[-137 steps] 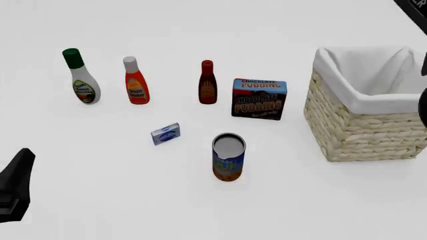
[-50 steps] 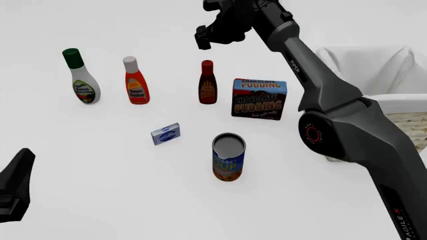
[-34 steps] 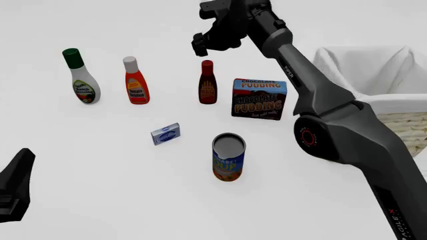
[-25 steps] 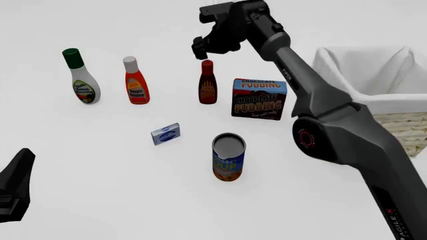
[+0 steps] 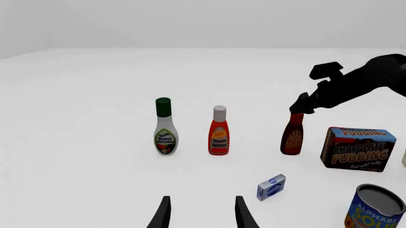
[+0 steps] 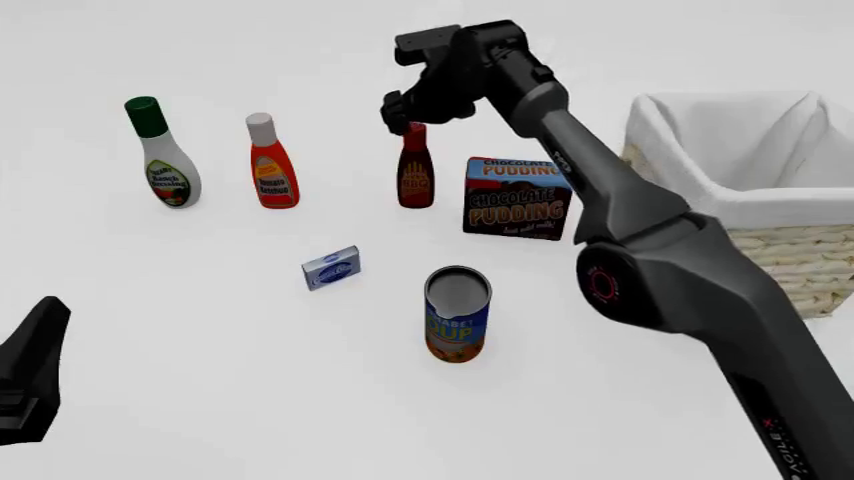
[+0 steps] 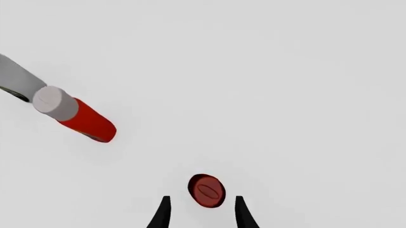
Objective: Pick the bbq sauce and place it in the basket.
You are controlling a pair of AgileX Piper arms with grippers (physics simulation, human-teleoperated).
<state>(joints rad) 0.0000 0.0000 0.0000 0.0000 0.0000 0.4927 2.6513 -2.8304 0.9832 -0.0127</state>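
Note:
The bbq sauce (image 6: 415,178), a slim dark brown bottle with a red cap, stands upright mid-table beside the pudding box; it also shows in the left wrist view (image 5: 293,138). My right gripper (image 6: 399,108) hangs open just above and slightly left of the cap. In the right wrist view the red cap (image 7: 206,190) lies between the open fingers of my right gripper (image 7: 201,202). The wicker basket (image 6: 707,265) with white lining stands at the right. My left gripper (image 5: 201,204) is open and empty, low at the near left (image 6: 34,375).
A white bottle with a green cap (image 6: 163,158) and an orange-red bottle with a grey-white cap (image 6: 272,165) stand left of the bbq sauce. A chocolate pudding box (image 6: 519,198) stands right of it. A small blue box (image 6: 331,268) and a soup can (image 6: 457,315) lie nearer.
My right arm has swung in from the right, reached over the table and lowered its gripper down onto the bbq sauce's cap. The left arm has not moved.

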